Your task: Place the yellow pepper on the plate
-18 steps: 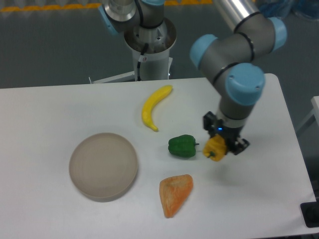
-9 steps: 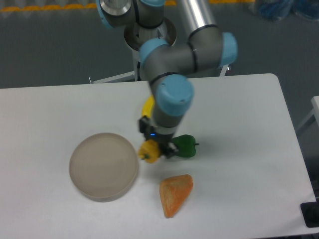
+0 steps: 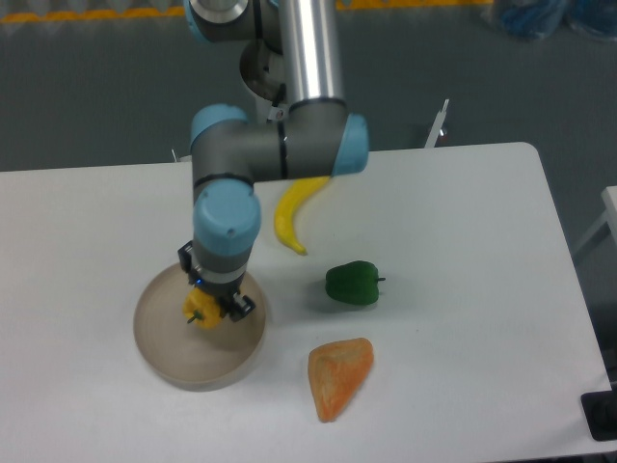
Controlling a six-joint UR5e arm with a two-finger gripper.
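The gripper (image 3: 210,307) hangs over the plate (image 3: 162,349), pointing down from the arm (image 3: 268,152), whose grey links and blue joint caps reach in from the top of the view. Its jaws are closed on the yellow pepper (image 3: 201,309), which sits between them with its lobed body showing on the left side and a short dark stem poking out toward the lower left. The pepper lies within the outline of the plate, over its upper middle part. Whether it touches the dish or is held just above it cannot be told from this angle, as the gripper body covers the spot beneath.

The plate is a round beige-grey dish with a low rim, on the left part of the white table (image 3: 463,386). The arm's wrist hides part of its far edge.

A banana (image 3: 288,217) lies near the middle of the table, behind the plate and to its right, its upper end tucked under the arm's elbow. A green pepper (image 3: 353,284) rests right of the plate, well apart from it, stem pointing right. An orange wedge (image 3: 337,375) of food lies in front of the green pepper, near the plate's right rim but not touching it.
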